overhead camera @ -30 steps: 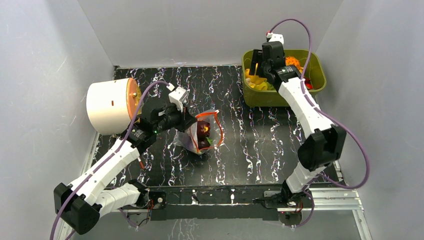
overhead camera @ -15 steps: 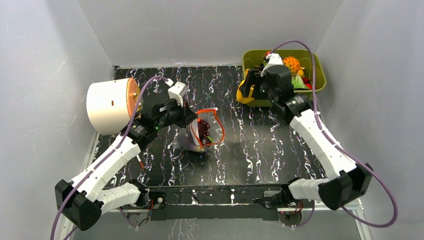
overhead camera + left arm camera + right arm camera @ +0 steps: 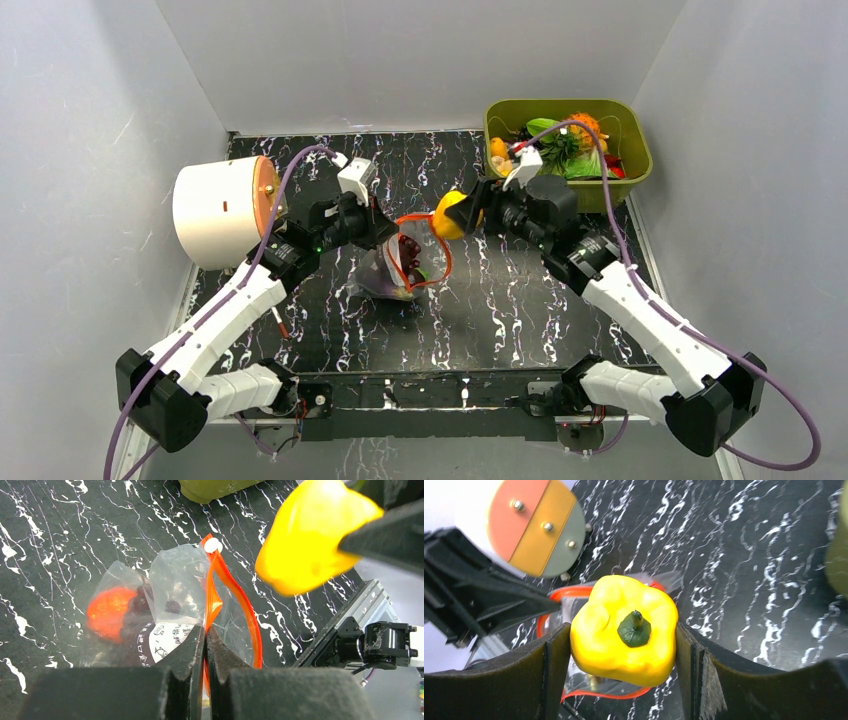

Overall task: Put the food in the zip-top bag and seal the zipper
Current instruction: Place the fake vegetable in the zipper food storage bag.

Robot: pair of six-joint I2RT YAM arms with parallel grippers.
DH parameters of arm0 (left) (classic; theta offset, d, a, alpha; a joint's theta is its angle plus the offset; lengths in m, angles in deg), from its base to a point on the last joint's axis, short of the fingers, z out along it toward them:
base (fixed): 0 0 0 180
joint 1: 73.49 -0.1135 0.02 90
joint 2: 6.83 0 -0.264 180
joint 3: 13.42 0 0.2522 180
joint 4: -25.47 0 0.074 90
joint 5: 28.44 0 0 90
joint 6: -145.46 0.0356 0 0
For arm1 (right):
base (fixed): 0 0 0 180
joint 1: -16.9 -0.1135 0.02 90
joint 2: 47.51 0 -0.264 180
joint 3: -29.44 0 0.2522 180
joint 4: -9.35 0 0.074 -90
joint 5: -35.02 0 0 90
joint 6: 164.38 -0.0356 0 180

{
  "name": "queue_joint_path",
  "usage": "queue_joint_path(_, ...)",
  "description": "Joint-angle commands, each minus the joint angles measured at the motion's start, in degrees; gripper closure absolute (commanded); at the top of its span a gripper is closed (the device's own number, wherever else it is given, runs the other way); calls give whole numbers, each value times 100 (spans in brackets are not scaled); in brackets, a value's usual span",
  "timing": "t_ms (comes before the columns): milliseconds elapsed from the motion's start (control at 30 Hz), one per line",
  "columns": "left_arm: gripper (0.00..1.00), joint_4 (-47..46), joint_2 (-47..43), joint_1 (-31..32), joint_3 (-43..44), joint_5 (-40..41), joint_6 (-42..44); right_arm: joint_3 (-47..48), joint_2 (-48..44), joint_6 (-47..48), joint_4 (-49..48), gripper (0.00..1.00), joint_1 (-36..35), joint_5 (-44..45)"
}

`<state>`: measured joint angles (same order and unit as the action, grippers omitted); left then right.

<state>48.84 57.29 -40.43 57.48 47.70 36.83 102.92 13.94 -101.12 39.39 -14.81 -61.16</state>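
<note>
Right gripper point(image 3: 468, 212) clamped on the yellow pepper point(image 3: 624, 625), poised at the mouth of the zip-top bag point(image 3: 175, 575) mid-table (red and dark food point(image 3: 107, 612) already inside). Left gripper point(image 3: 205, 645), pinched shut on the zipper point(image 3: 235, 595), props that mouth open, presumably for the drop; green bin point(image 3: 560, 102) far right.

In the left wrist view the yellow pepper point(image 3: 310, 535) is blurred and cut off by the top edge. The finger of the right gripper point(image 3: 623, 655) holding it runs out past the right edge. Only a corner of the olive-green bin point(image 3: 215, 487) shows at the far edge. The left gripper point(image 3: 205, 635) hides the near part of the zip-top bag point(image 3: 175, 575). Inside the bag, the orange-red piece point(image 3: 105, 611) is hazy through the plastic, and the dark pieces point(image 3: 150, 600) beside it cannot be told apart. In the right wrist view the pepper covers most of the bag's mouth, so the zipper point(image 3: 571, 591) shows only in short arcs. From above, the toys point(image 3: 565, 150) in the bin are too small to name.
</note>
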Motion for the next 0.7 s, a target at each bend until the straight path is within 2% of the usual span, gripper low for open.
queue_joint_path(0,100,-284,-137,-31,215,35,-196,-131,-113,-150,-805,62,-524,161)
queue_joint_path(433,100,-310,-232,-29,196,-175,-324,-683,254,322,-1614,62,-1268,652)
queue_joint_path(667,100,-314,-289,-30,186,-251,-378,-745,634,534,-1738,59,-1545,827)
